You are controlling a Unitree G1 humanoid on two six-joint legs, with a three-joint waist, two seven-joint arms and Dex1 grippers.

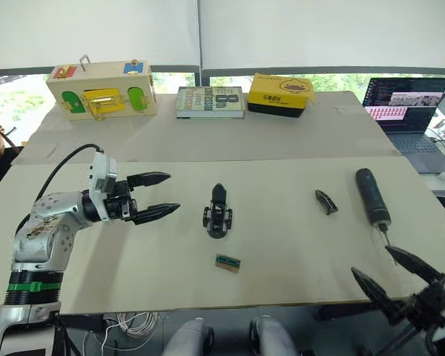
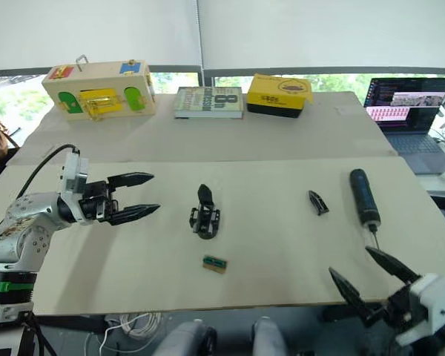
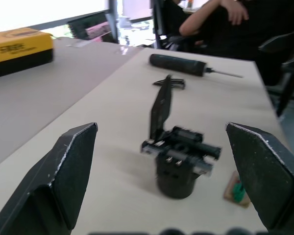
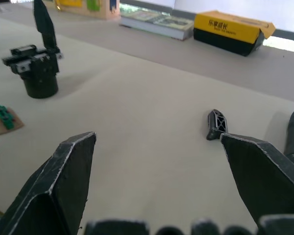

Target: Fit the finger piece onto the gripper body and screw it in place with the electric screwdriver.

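Observation:
The gripper body (image 1: 218,213) stands near the middle of the table, its black finger pointing up (image 3: 179,156). Right of it lies the small black finger piece (image 1: 326,202), and further right the black electric screwdriver (image 1: 372,196) with its bit toward the near edge. My left gripper (image 1: 158,197) hovers open left of the gripper body, aimed at it, with nothing between its fingers. At the near right table edge, below the screwdriver's bit, my right gripper (image 1: 389,276) is open and empty; the finger piece (image 4: 216,123) lies ahead of it.
A tiny green-topped block (image 1: 228,262) lies just in front of the gripper body. Along the far edge stand a wooden latch box (image 1: 102,90), a book (image 1: 210,101) and a yellow-and-black case (image 1: 281,94). A laptop (image 1: 408,104) sits at far right. A seated person (image 3: 220,24) is beyond the table.

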